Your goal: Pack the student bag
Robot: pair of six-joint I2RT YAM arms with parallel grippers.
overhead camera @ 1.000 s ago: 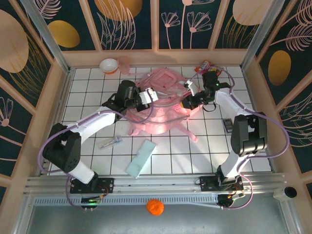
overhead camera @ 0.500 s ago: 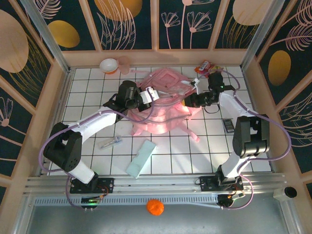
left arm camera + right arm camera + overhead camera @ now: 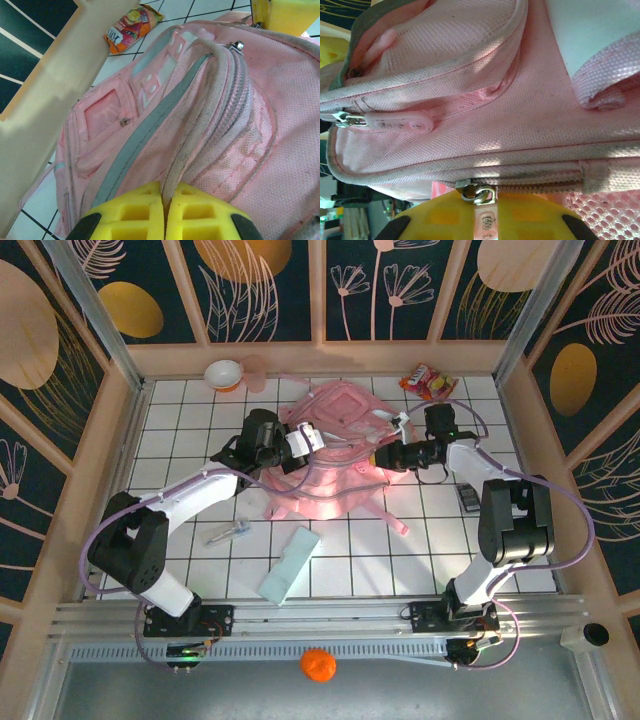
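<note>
one student bag [image 3: 335,465], one bowl [image 3: 223,373], one snack packet [image 3: 428,381]

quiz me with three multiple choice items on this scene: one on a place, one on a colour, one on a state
1. Where does the snack packet lie?
a) far right corner
b) far left corner
c) near edge

2. The ball in front of the arm bases is
a) green
b) orange
c) white

3. The left gripper is
a) open in the air
b) holding the packet
c) shut on the bag

Answers:
1 a, the top view shows it by the far right corner post.
2 b, it is orange against the grey ledge.
3 c, the left wrist view shows its jaws pressed together on a bag edge.
</note>
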